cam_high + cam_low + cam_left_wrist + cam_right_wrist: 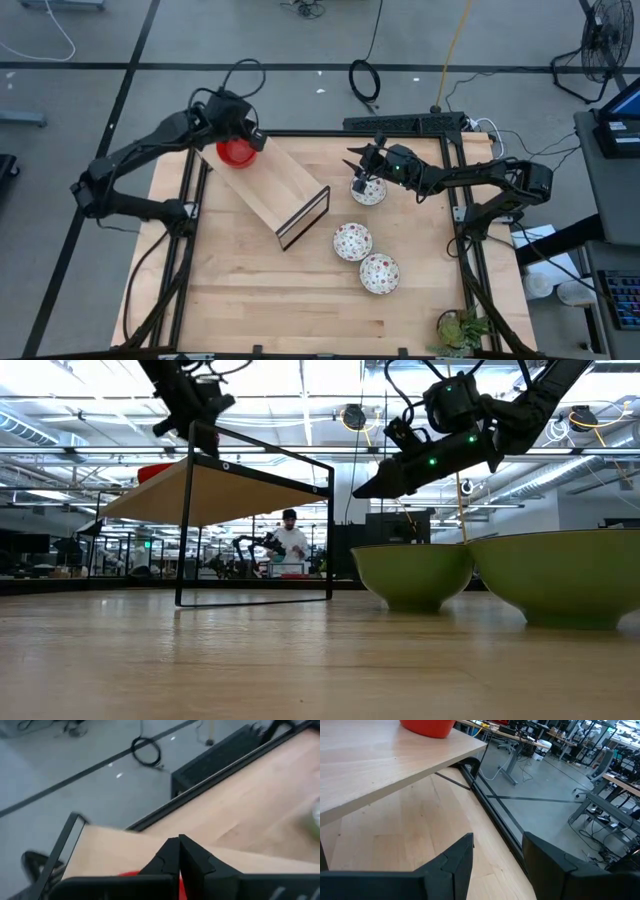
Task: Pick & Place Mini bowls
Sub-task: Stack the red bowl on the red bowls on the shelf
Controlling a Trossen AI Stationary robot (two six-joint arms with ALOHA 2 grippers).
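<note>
Red bowl [237,153] on the raised wooden shelf [272,190], right under the clenched left gripper [250,138]; right gripper [362,170] spread open above a patterned bowl [369,192].

One red bowl [237,152], three patterned bowls [352,241].

From above, the left gripper [243,140] hung over a red bowl [236,153] at the far end of the raised wooden shelf [268,190], while the right gripper [360,172] hovered at one patterned bowl [368,191], two more patterned bowls [352,241] [379,273] lying nearer on the table [250,300].
</note>
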